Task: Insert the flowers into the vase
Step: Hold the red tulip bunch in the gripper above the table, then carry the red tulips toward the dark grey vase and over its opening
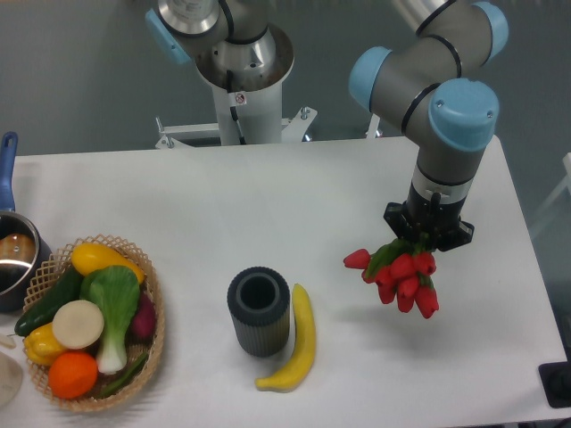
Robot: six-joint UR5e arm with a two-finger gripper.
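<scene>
The flowers (403, 275), a bunch of red tulip buds with green leaves, hang under my gripper (419, 248) at the right of the table, held above the surface. The gripper is shut on the bunch; its fingers are mostly hidden by the buds and the wrist. The vase (259, 311), a dark grey ribbed cylinder, stands upright with its round mouth open at the front centre, well to the left of the flowers and apart from them.
A yellow banana (295, 344) lies right beside the vase. A wicker basket (153, 349) with vegetables and fruit sits front left. A steel pot (13, 259) with a blue handle is at the left edge. The arm's base (241, 67) stands behind the table.
</scene>
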